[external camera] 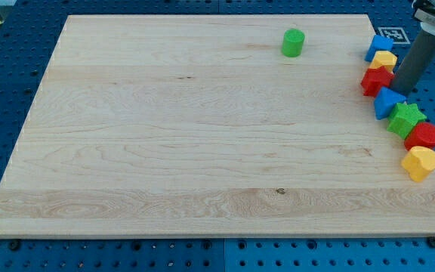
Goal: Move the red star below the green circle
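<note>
The red star [375,79] lies near the board's right edge, in a column of blocks. The green circle [293,42] stands alone near the view's top, left of that column. My tip [404,91] is at the end of the dark rod, just right of the red star and just above the lower blue block [387,101]. It looks close to or touching the star's right side.
The column on the right runs from a blue block [379,46] and a yellow block [384,59] at the top, down to a green star [406,118], a red circle [424,135] and a yellow heart [420,162]. The wooden board's right edge [429,113] is close by.
</note>
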